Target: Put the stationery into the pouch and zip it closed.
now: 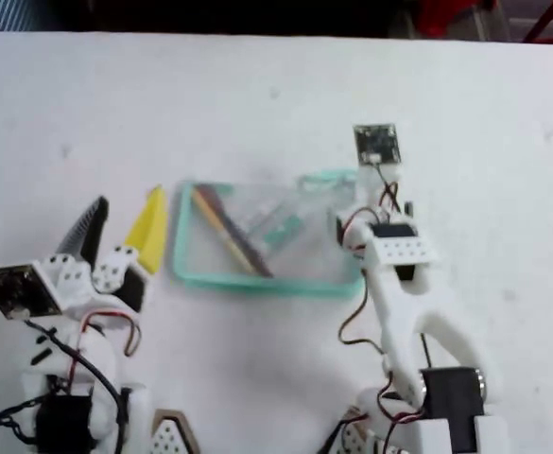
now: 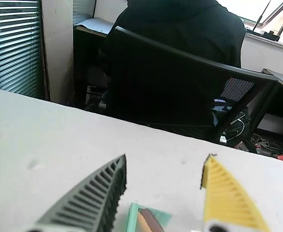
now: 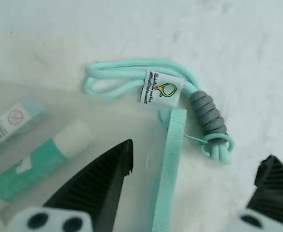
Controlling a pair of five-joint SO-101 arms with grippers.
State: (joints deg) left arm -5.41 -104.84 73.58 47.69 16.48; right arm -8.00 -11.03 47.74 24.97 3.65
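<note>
A clear pouch [image 1: 262,236] with mint-green trim lies mid-table, holding pencils [image 1: 229,235] and a green-and-white tube [image 3: 32,166]. My left gripper [image 1: 125,222] stands open just off the pouch's left edge, its black and yellow fingers pointing away from me; between them the pouch's corner [image 2: 148,220] peeks in. My right gripper [image 3: 194,166] is open over the pouch's right end, its fingers straddling the mint trim strip [image 3: 170,159]. The mint cord loop [image 3: 131,75] with a white tag and grey coil [image 3: 208,116] lies just beyond the fingertips.
My right wrist camera, a small circuit board [image 1: 377,144] on a wire, sits beyond the pouch's right end. A person in dark clothes sits on a black chair [image 2: 180,82] past the table's far edge. White tabletop [image 1: 257,104] stretches bare behind the pouch.
</note>
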